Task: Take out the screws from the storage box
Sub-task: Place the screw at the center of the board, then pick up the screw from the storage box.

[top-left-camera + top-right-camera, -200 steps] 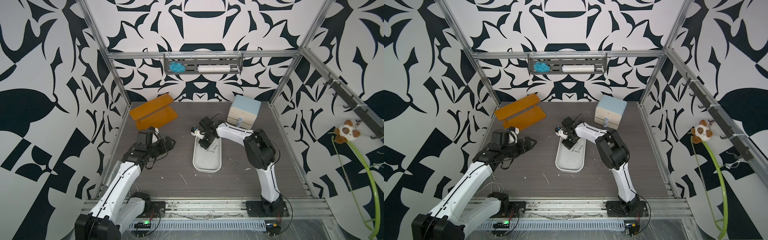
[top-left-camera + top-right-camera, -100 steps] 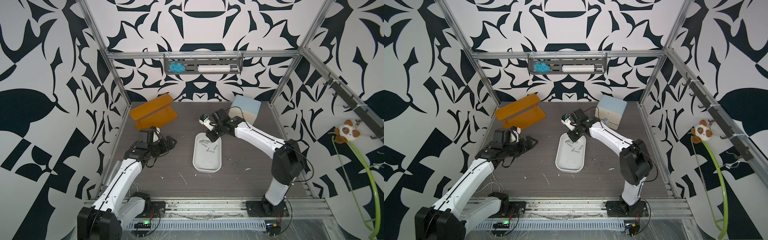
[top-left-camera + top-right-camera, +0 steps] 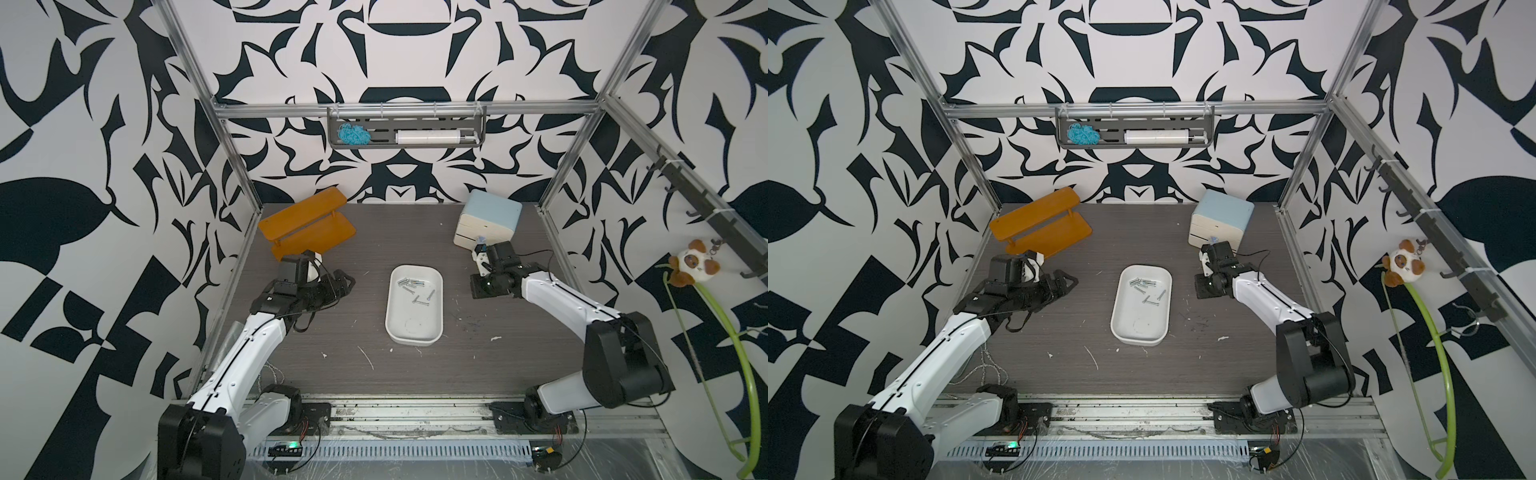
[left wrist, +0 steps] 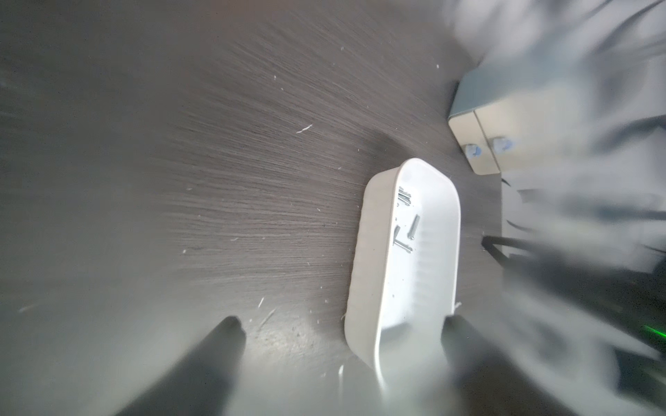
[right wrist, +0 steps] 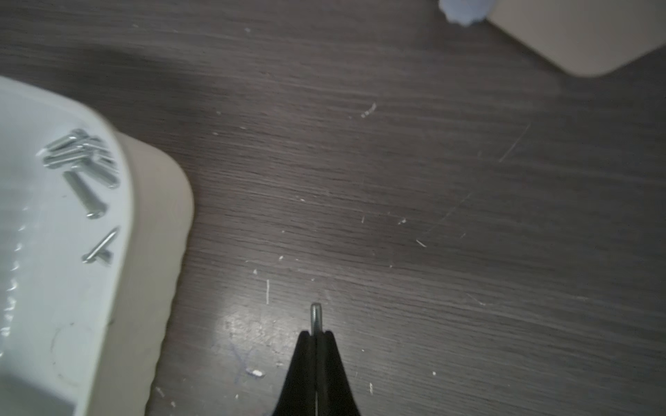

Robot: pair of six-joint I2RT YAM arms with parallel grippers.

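Note:
The storage box (image 3: 390,316) (image 3: 1115,316) is a shallow white tub in the middle of the dark table in both top views. Several silvery screws (image 3: 412,286) (image 3: 1144,286) lie in its far half. My right gripper (image 3: 482,289) (image 5: 316,333) hangs over bare table to the right of the box, shut on one screw (image 5: 316,314) whose end sticks out past the fingertips. The right wrist view also shows the box wall (image 5: 151,252) and the screws (image 5: 79,158) inside. My left gripper (image 3: 347,283) (image 4: 344,324) stands open and empty to the left of the box (image 4: 364,288).
An orange two-tier shelf (image 3: 307,226) stands at the back left. A cream two-drawer cabinet with a pale blue top (image 3: 490,224) stands at the back right, just behind my right gripper. White flecks (image 3: 365,357) dot the table.
My right arm has lifted out of the storage box and swung right, carrying one screw to the spot in front of the cabinet. My left arm has barely moved.

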